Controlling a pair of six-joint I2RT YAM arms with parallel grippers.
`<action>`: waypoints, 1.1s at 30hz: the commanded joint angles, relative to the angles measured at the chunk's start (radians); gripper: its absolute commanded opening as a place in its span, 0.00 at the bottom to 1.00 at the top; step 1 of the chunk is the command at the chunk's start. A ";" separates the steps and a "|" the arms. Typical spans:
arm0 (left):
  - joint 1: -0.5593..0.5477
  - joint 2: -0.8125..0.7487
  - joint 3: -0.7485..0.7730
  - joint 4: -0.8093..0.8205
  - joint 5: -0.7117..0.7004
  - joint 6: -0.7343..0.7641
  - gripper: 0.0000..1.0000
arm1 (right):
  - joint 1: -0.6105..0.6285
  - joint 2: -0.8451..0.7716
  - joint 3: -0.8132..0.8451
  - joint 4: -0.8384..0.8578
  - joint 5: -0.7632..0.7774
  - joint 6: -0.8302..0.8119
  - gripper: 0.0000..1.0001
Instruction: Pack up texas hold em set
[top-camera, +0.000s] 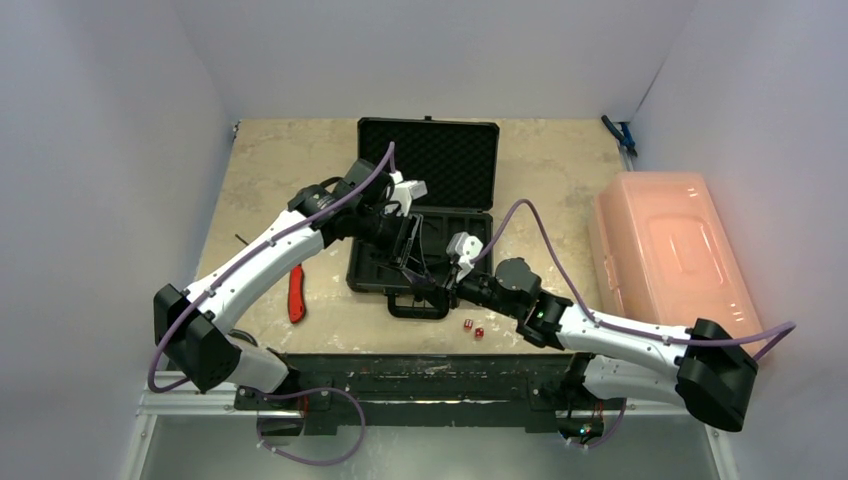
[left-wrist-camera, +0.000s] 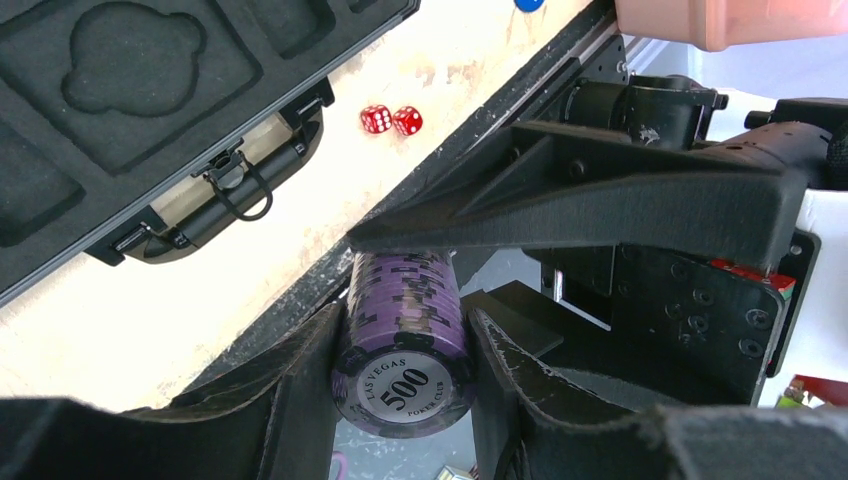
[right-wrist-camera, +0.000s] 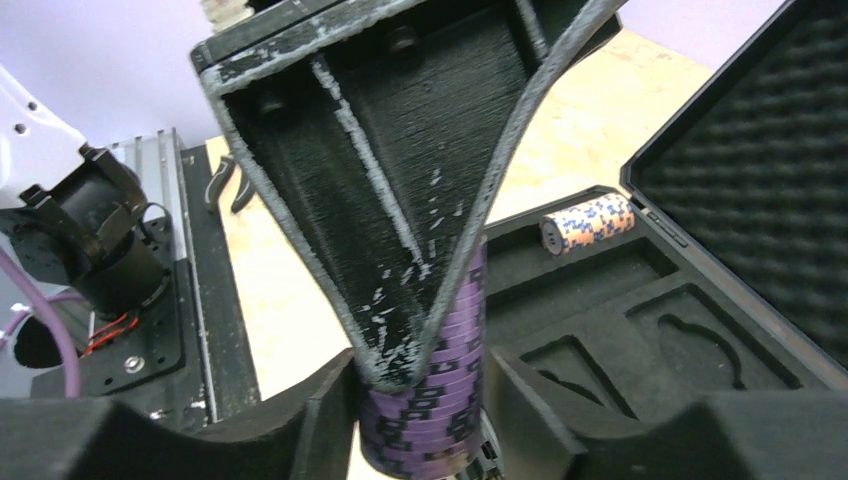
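The black briefcase (top-camera: 430, 165) lies open mid-table, foam lid back, moulded tray (top-camera: 462, 228) toward me. Over its front edge both grippers meet on one purple chip stack (left-wrist-camera: 405, 330), marked 500. My left gripper (left-wrist-camera: 407, 315) is shut on the near end of its round side. My right gripper (right-wrist-camera: 422, 360) closes on the stack (right-wrist-camera: 440, 420) at its other end, crosswise. An orange and blue chip stack (right-wrist-camera: 588, 222) lies in a tray slot. Two red dice (top-camera: 473, 327) sit on the table in front of the case, and also show in the left wrist view (left-wrist-camera: 391, 120).
A red-handled knife (top-camera: 296, 293) lies left of the case. A large translucent pink bin (top-camera: 670, 250) stands at the right. A blue-handled tool (top-camera: 618, 132) lies at the far right corner. The case handle (left-wrist-camera: 240, 190) points at the near table edge. A blue disc (left-wrist-camera: 528, 3) shows.
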 joint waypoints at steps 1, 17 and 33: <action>-0.007 -0.014 0.020 0.054 0.057 -0.022 0.00 | 0.008 -0.003 0.047 0.032 0.016 -0.019 0.48; -0.010 -0.060 -0.038 0.078 -0.019 -0.038 0.38 | 0.020 -0.049 0.053 -0.040 0.029 0.004 0.04; 0.014 -0.170 -0.072 0.125 -0.247 -0.013 0.93 | 0.028 -0.106 0.031 -0.089 0.063 0.053 0.00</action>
